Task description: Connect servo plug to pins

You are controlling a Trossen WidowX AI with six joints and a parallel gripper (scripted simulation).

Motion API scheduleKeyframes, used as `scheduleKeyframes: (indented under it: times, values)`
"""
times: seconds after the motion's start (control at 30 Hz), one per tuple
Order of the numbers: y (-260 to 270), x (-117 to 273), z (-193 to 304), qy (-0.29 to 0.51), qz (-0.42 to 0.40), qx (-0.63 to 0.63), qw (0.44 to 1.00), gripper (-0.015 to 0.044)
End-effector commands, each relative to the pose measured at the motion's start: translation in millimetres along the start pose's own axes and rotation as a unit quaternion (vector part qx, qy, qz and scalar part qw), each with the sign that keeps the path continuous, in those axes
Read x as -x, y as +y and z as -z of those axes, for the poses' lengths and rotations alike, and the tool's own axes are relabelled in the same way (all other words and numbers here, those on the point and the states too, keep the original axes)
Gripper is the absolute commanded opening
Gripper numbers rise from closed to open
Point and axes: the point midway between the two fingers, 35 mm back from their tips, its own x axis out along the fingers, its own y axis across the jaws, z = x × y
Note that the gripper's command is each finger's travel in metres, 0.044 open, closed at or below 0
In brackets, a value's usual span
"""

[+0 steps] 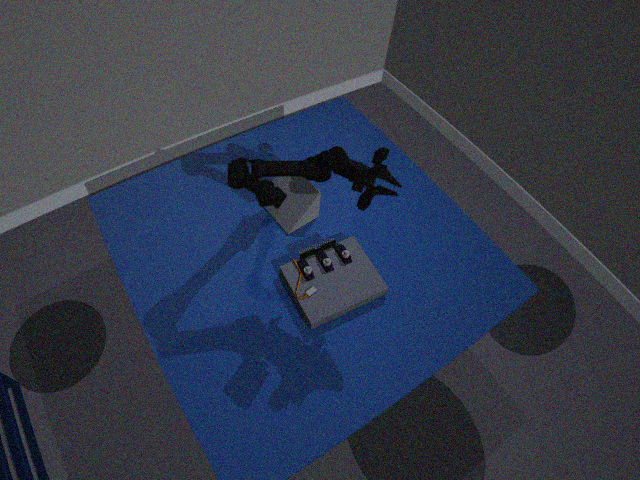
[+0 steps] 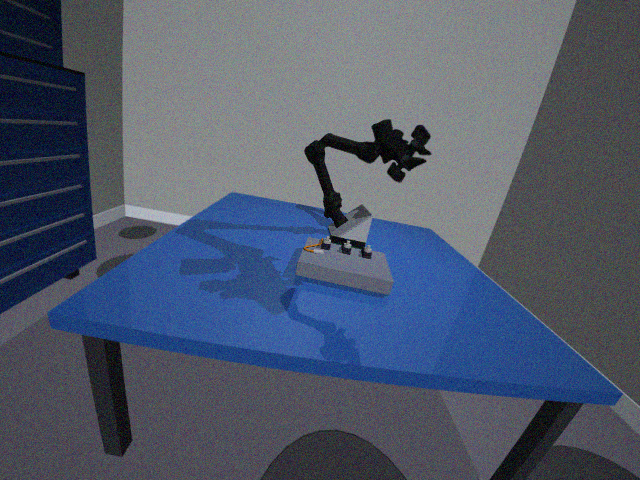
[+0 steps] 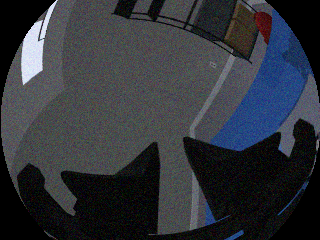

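Observation:
The white plug (image 1: 311,291) (image 2: 318,251) lies on top of a grey block (image 1: 356,294) (image 2: 341,271). Its orange-looking lead (image 1: 298,281) (image 2: 306,248) curves beside the leftmost of three dark servos (image 1: 308,271) (image 2: 327,244). A row of pins (image 1: 323,244) shows along the block's edge nearest the arm base in the top view. The coloured band and dot cannot be made out. My gripper (image 1: 398,190) (image 2: 427,156) (image 3: 170,144) is partly open and empty, high above the table and well away from the plug. The wrist view shows neither plug nor pins.
A grey wedge (image 1: 305,209) (image 2: 361,227) under the arm base stands close behind the block on the blue table (image 1: 439,258) (image 2: 465,330). The other two servos (image 1: 326,262) (image 1: 344,254) stand beside the leftmost. The wrist view also shows a shelf (image 3: 215,25) and a red object (image 3: 263,24).

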Motion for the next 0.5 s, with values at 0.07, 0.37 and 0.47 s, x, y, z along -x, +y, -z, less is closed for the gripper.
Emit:
scheduleKeyframes:
  times: [0.07, 0.37, 0.47]
  values:
    - [-22, 6, -23, -0.006, 0.004, 0.012, 1.0, 0.0115]
    - [-56, 21, -63, -0.024, 0.013, 0.028, 0.999, 0.0115]
    - [-67, 26, -74, -0.029, 0.016, 0.034, 0.999, 0.0115]
